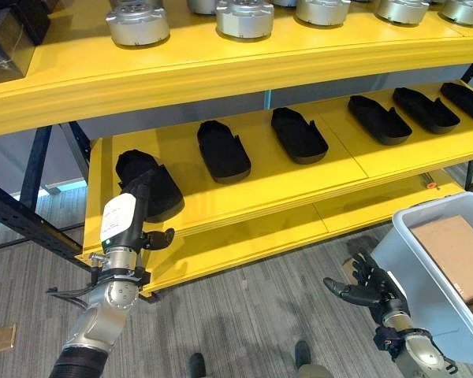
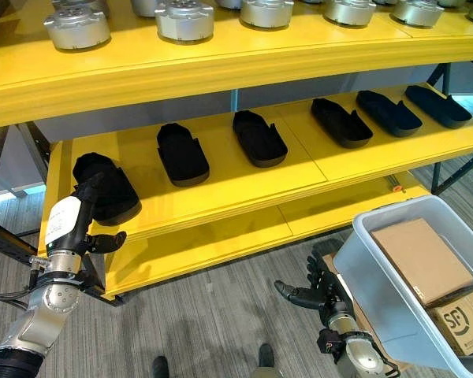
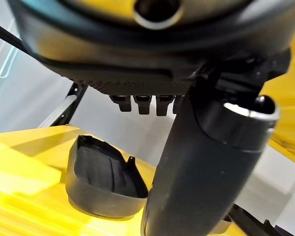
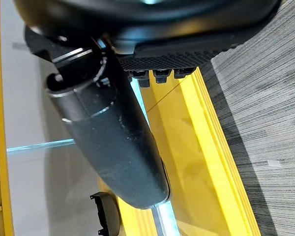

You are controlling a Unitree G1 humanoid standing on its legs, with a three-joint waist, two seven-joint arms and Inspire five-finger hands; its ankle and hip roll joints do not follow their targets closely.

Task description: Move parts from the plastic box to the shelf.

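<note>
Six black parts [image 1: 223,150] lie in a row on the yellow shelf [image 1: 315,185]. At its left end, the left robot hand [image 1: 138,206] rests beside the end part [image 1: 150,179], fingers straight. The right robot hand [image 1: 361,285], fingers spread, hovers beside the plastic box [image 1: 414,272] holding cardboard boxes [image 1: 461,252].

Bright yellow shelf [image 1: 315,177] carries matte black parts [image 1: 223,150] (silver metal parts [image 1: 244,17] on the tier above); pale grey plastic box [image 2: 378,276] holds brown cardboard boxes [image 2: 420,260]; floor [image 1: 244,307] streaked grey.
</note>
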